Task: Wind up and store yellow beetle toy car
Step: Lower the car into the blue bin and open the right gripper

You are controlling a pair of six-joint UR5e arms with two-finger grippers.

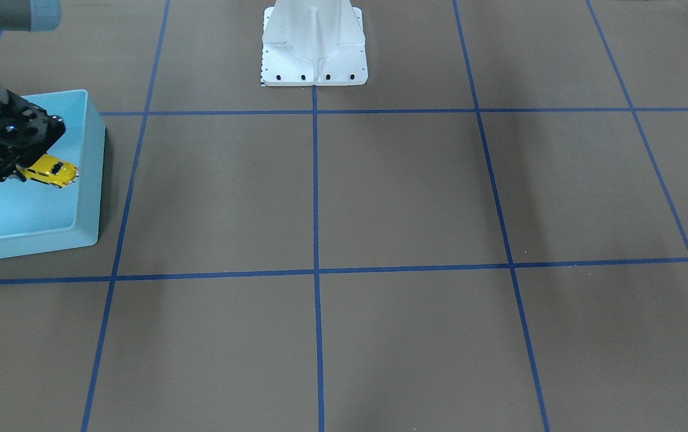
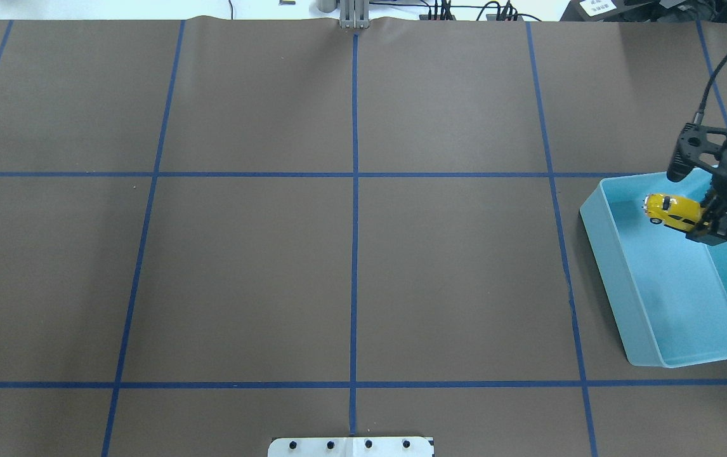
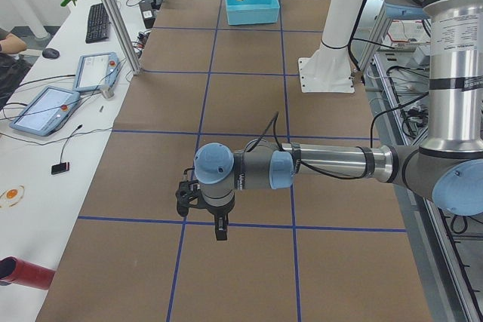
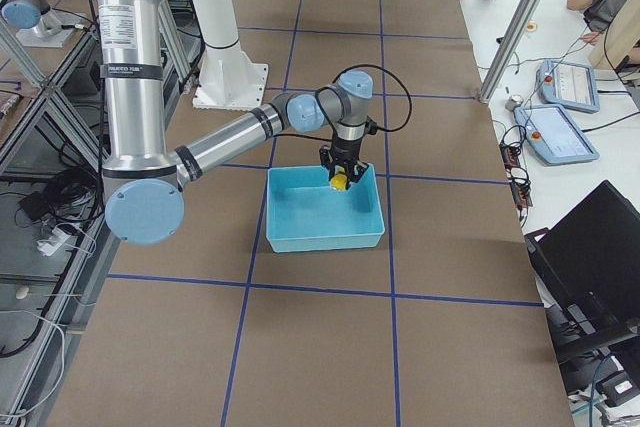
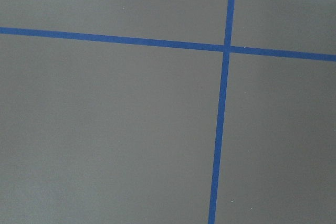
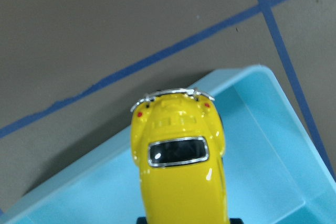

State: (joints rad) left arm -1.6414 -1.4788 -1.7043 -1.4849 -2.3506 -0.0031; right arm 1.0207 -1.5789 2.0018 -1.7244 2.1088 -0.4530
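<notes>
The yellow beetle toy car [image 2: 670, 211] hangs in the air over the light blue bin [image 2: 611, 279], held by one end and tilted. My right gripper [image 2: 707, 227] is shut on it. The front-facing view shows the car [image 1: 51, 171] in the right gripper [image 1: 15, 170], well above the bin's floor near its wall [image 1: 89, 156]. The right wrist view shows the car [image 6: 178, 166] from above, over a corner of the bin [image 6: 262, 145]. My left gripper [image 3: 216, 225] hovers low over the bare table, far from the bin; I cannot tell whether it is open or shut.
The white robot base [image 1: 314, 48] stands at the middle of the table's robot side. Blue tape lines [image 2: 354, 190] divide the brown table into squares. A side table with tablets [image 3: 45, 107] runs along the operators' edge.
</notes>
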